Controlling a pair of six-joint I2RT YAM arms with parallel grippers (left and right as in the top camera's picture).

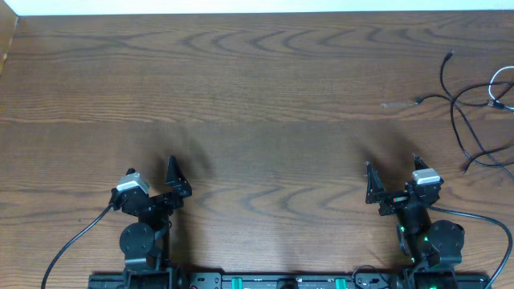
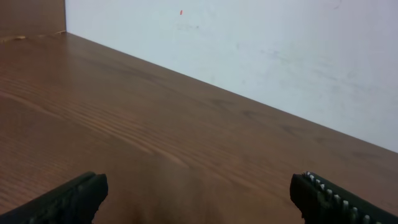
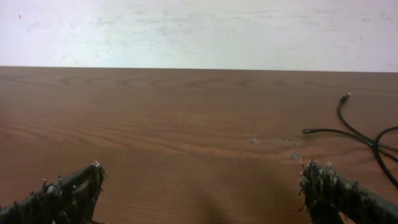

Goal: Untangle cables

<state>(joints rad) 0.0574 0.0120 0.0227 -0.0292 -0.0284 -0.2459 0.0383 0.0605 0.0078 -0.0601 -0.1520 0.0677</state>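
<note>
Cables (image 1: 459, 103) lie bunched well beyond your right gripper (image 3: 202, 175) and off to its right, probably running on past what the overhead view shows. Both that gripper and the left gripper (image 2: 199, 186) stand wide and empty. Tug one strand blind and you could tighten the tangle or drag it out of reach.
</note>
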